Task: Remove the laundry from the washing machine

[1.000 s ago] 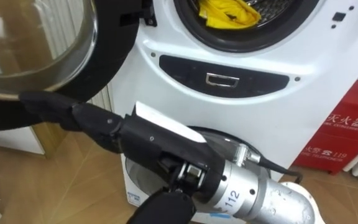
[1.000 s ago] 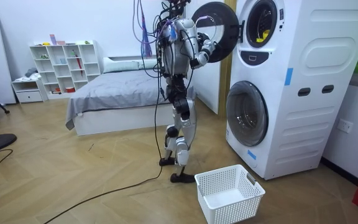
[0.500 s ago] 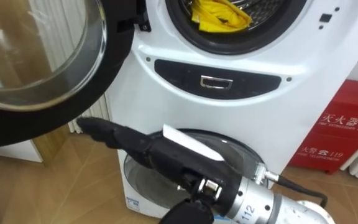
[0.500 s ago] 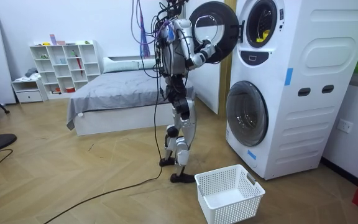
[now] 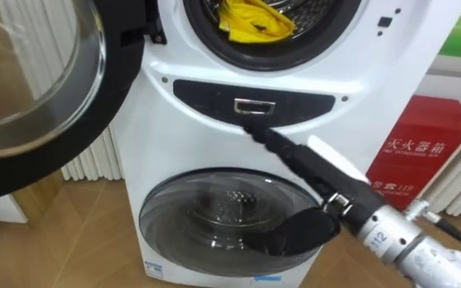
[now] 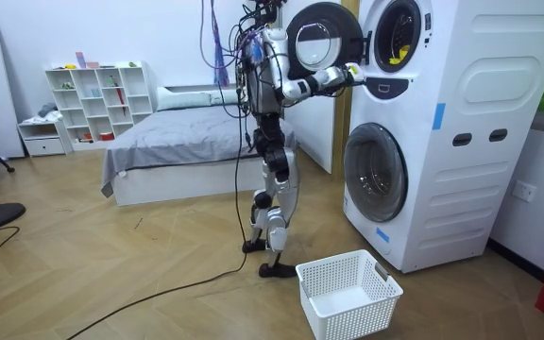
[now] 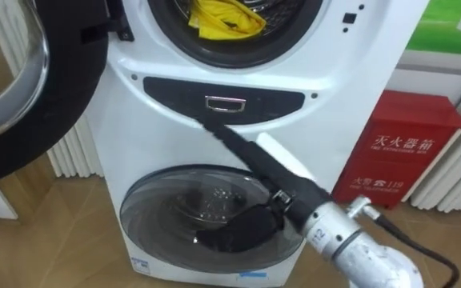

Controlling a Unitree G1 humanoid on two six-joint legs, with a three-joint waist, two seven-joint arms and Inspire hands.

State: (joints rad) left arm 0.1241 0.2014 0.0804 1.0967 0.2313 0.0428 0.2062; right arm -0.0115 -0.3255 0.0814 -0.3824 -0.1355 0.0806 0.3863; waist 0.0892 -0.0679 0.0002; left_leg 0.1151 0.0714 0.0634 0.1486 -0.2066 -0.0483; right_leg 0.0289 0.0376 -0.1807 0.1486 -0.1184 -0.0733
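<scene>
Clothes (image 5: 254, 20), yellow, lie in the drum (image 5: 326, 10) above, so we hold our right hand (image 5: 302, 164) open and empty, seemingly reaching up.

clothes (image 5: 254, 18) in upper drum (image 5: 310, 6); basket (image 6: 357, 319) before machine (image 6: 480, 142)

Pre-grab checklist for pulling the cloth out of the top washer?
1. Door open: ok, swung wide to the robot's left.
2. Cloth reachable: ok, yellow, lying at the lower edge of the drum mouth.
3. Right hand free: ok, fingers straight, holding nothing.
4. Hand at the drum mouth: not ok, the fingertips are at the dark panel below it.
5. Basket ready: ok, on the floor before the lower washer, near the robot's feet.
6. Cloth free of snags deeper in: cannot tell.
</scene>
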